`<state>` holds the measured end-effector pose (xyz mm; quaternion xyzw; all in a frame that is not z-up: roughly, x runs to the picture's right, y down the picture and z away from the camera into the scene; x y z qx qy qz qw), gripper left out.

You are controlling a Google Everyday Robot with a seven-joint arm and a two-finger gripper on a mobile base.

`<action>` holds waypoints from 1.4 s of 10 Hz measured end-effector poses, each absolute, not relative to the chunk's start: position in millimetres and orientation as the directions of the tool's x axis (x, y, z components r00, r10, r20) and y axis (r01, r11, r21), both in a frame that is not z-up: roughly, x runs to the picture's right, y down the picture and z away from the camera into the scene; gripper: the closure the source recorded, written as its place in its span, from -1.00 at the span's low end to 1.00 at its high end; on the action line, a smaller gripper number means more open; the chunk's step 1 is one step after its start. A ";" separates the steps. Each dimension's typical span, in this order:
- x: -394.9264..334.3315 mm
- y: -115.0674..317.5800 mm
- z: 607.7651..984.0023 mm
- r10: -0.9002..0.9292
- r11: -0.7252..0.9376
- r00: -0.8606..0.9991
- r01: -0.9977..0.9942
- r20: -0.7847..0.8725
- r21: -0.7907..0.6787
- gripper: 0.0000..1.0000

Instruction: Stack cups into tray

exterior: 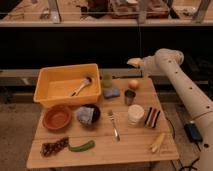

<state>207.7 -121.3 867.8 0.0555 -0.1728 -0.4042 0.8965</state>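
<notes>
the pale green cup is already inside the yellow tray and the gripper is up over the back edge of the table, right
Not quite. The camera view shows the pale green cup standing on the table just outside the right wall of the yellow tray, not inside it. The rest holds: the gripper hovers over the table's back edge, open and empty.

Looks like a robotics lab or workshop: small slatted wooden table (125, 151) on a bare concrete floor (15, 125), white jointed robot arm (186, 86) with its gripper (134, 62) hovering above the table's far right edge, black power brick (192, 132) lying on the floor, cluttered workbenches (125, 9) behind.
</notes>
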 end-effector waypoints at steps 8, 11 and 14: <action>130.6 -121.7 879.4 -0.848 0.530 0.486 0.775 0.211 0.345 -0.60; 113.2 -120.3 880.2 -0.878 0.479 0.438 0.804 0.194 0.353 -0.60; 98.8 -113.0 888.9 -0.892 0.452 0.411 0.825 0.189 0.338 -0.60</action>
